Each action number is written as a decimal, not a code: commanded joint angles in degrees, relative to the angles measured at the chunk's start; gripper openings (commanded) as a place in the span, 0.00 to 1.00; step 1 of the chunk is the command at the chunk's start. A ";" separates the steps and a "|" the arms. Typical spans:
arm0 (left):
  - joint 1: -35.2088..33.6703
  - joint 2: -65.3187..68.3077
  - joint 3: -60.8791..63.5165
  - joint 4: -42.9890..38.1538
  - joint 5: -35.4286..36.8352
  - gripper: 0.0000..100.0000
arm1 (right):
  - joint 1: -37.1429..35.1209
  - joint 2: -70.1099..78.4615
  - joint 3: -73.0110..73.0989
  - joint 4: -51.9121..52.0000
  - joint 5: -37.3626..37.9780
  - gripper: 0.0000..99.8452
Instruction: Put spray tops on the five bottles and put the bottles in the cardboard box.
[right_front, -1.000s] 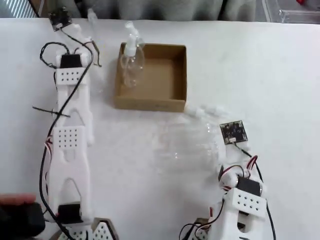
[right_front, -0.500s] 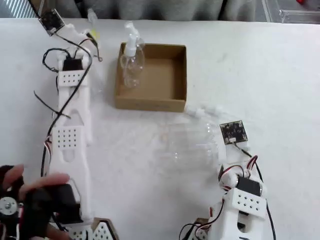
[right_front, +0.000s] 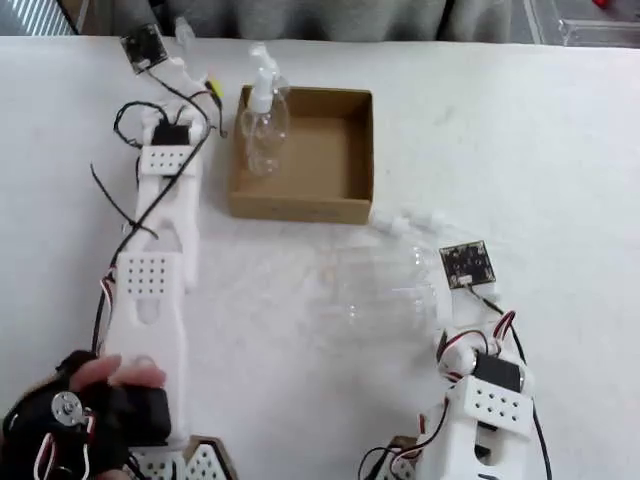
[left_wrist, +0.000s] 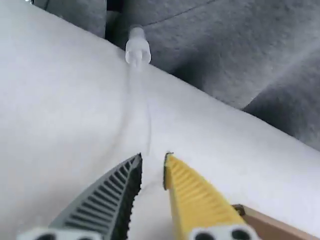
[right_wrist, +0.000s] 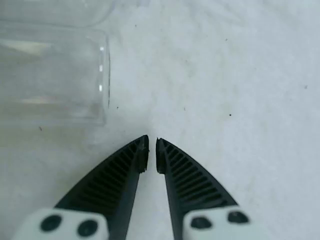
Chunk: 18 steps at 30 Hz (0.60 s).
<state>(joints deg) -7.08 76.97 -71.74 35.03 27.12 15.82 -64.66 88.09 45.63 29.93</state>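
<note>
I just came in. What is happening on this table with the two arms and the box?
Two robot arms are putting spray tops on clear bottles and packing the bottles in a box. One capped bottle is already in the cardboard box, by its left wall. The left gripper, slightly open and empty, is stretched out toward a loose spray top near the table's far edge. The right gripper, shut and empty, sits beside the clear bottles lying on the table.
</note>
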 joint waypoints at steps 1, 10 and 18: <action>0.66 -1.71 -0.79 0.62 -2.64 0.03 | 0.22 -0.75 -0.26 0.40 0.09 0.02; -0.92 -1.71 -0.88 2.29 -2.55 0.02 | 0.22 -0.75 -0.26 -0.04 0.53 0.02; -3.65 -1.63 -11.25 19.08 -3.08 0.02 | -0.04 -0.75 -0.26 -1.36 0.53 0.02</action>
<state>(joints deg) -9.63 76.97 -76.22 46.64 24.75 15.82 -64.66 88.09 45.63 29.93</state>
